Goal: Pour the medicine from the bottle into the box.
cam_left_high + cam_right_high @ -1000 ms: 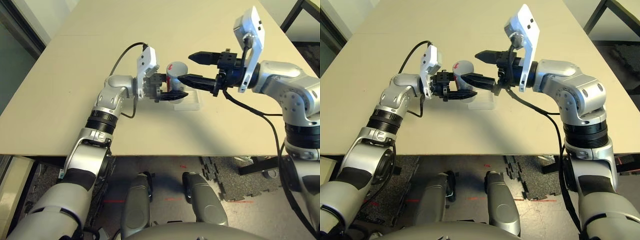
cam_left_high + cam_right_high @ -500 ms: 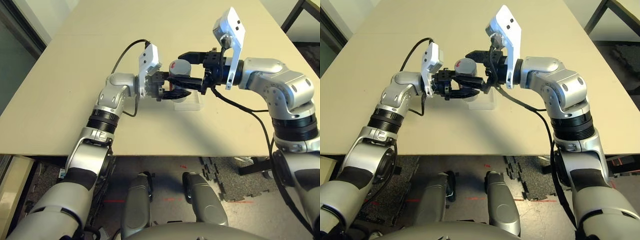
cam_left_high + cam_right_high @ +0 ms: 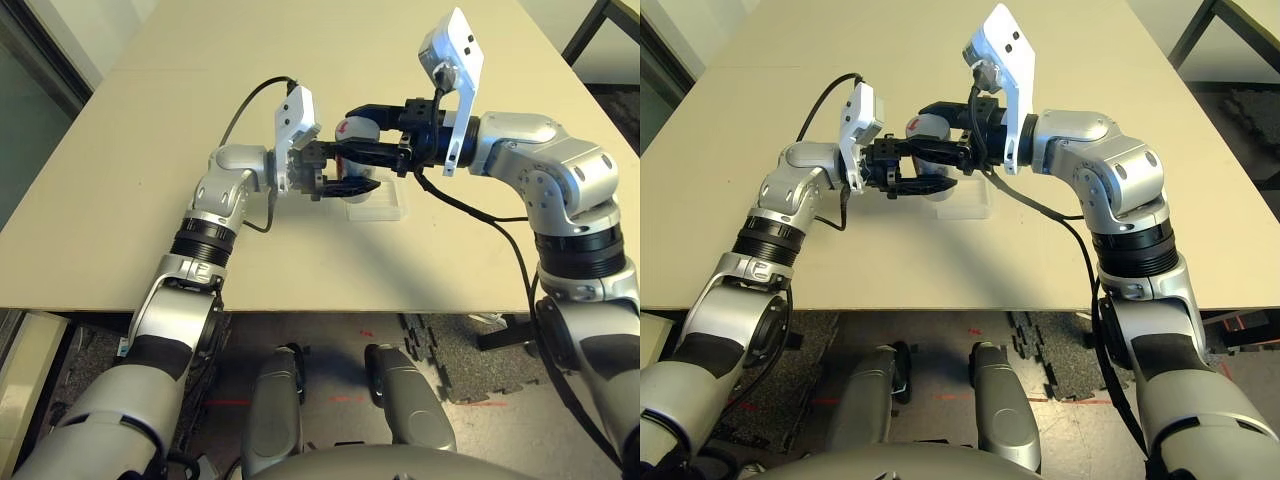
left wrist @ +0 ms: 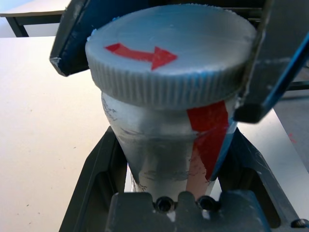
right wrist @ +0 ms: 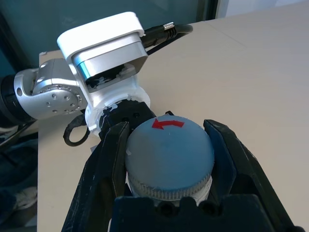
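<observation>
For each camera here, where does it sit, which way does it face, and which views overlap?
Left and right eye views: on the head, looking down the beige table; both silver forearms show, meeting over the clear plastic box.
Left wrist view: along the left hand, shut on the silvery-grey bottle.
Right wrist view: along the right hand, closed on the bottle's round pale cap.
Shared: every view shows the cap's red arrow.

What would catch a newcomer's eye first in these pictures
Both arms meet over the middle of the table on one small grey bottle. The left gripper clamps its body, while the right gripper sits around the cap with its red arrow. Just beneath lies a clear box.
</observation>
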Robot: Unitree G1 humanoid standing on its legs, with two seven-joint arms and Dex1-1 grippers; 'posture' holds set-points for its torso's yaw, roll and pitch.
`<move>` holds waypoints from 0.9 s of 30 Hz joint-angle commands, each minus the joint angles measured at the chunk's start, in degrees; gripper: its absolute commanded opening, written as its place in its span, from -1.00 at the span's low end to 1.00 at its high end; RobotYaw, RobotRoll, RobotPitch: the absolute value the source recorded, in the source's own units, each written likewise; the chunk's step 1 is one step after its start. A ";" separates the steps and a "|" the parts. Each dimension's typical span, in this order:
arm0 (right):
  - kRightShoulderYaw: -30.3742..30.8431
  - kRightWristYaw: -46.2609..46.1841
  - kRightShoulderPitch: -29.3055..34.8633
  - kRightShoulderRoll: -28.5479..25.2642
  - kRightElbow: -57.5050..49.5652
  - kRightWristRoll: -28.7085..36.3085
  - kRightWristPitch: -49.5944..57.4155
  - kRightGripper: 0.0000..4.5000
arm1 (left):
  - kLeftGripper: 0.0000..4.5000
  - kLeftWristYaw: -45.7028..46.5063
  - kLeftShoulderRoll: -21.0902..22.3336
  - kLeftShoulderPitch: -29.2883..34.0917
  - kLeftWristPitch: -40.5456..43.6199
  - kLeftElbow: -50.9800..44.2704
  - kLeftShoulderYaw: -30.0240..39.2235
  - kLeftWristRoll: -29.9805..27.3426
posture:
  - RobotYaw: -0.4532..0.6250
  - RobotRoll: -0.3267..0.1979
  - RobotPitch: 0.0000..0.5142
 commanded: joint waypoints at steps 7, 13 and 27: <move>-6.15 -6.82 -4.59 1.60 4.00 2.29 6.39 0.15 | 0.23 -0.19 -0.18 1.15 0.36 -0.42 -1.13 1.11 | -0.50 0.25 -0.37; -8.12 -11.87 -6.81 3.50 8.20 0.38 3.01 0.15 | 0.23 2.05 -0.27 0.65 0.05 0.19 -0.29 1.29 | -0.49 0.25 -0.36; -11.22 -31.20 -2.91 7.59 27.56 -15.22 -19.82 0.15 | 0.23 33.81 -3.59 -7.70 -11.82 21.46 9.48 5.86 | -0.46 0.25 -0.38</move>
